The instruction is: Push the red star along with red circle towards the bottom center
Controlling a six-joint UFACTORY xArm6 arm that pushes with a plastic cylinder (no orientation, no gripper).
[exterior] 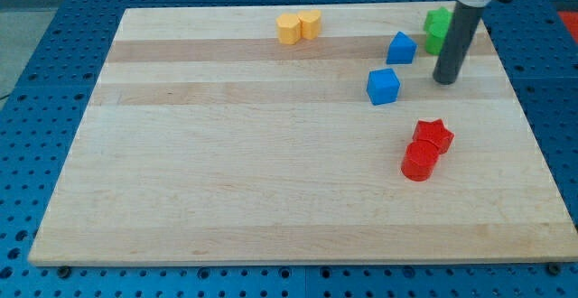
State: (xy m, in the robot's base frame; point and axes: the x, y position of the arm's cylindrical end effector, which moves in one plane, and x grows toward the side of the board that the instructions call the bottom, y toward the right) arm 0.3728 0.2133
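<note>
- The wooden bench (271, 153) fills most of the frame.
- My tip (444, 81) sits in the upper right, just beside the green blocks (438, 29) and well above the red ones. I have no hand, so nothing is held.
- The red star (433, 135) is right of middle, touching the red circle (419, 162) just below it.
- Two blue blocks (384, 86) sit left of my tip.
- Two yellow blocks (299, 26) touch at the top.

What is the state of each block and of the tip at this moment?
red star: flat, touching red circle
red circle: flat, below-left of the star
blue blocks: two, apart
yellow blocks: two, touching
green blocks: partly hidden by rod
my tip: on board, touching no block
</note>
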